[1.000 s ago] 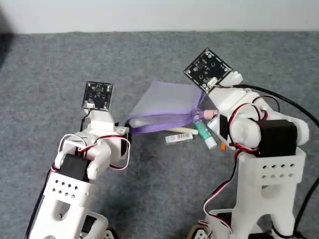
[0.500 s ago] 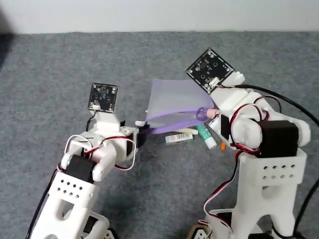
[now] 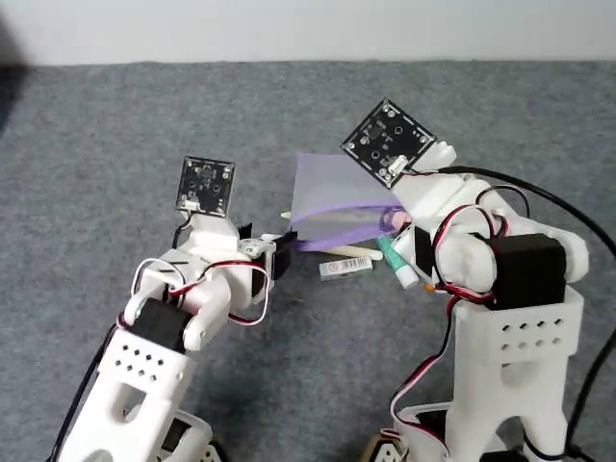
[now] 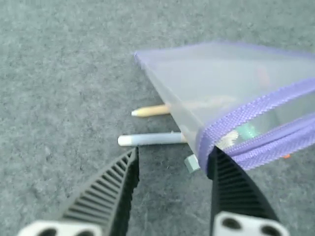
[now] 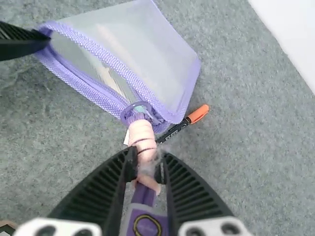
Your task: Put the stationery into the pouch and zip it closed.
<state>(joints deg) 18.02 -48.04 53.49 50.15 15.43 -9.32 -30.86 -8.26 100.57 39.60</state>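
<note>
Grey carpet [image 3: 115, 144] covers the table, with a strip of white wall [image 3: 289, 29] along the 12 o'clock edge of the high view. From that camera the left arm [image 3: 183, 308] comes up from 7 o'clock and the right arm [image 3: 500, 279] from 5 o'clock. They meet at a translucent purple pouch [image 3: 332, 192] just toward 1 o'clock of centre.

The pouch is raised off the carpet, zip edge facing 6 o'clock. Loose stationery lies under and beside it: a green tube [image 3: 393, 258] at its 5 o'clock corner and a white labelled stick [image 3: 345, 268] at its 6 o'clock.

The left wrist view adds what the arms hide from above. The left gripper [image 4: 173, 153] is spread wide and holds nothing. One finger touches the pouch's purple zip corner and the other stands apart over bare carpet. Beyond it a wooden pencil [image 4: 150, 111] and a white pen [image 4: 147, 140] poke out from beneath the pouch.

The right wrist view shows the right gripper [image 5: 146, 162] clamped on a pink piece [image 5: 140, 132] whose end meets the ring at the zip's end. It is the zip pull. A black marker [image 5: 179, 127] with an orange cap lies just beside it, partly under the pouch.
</note>
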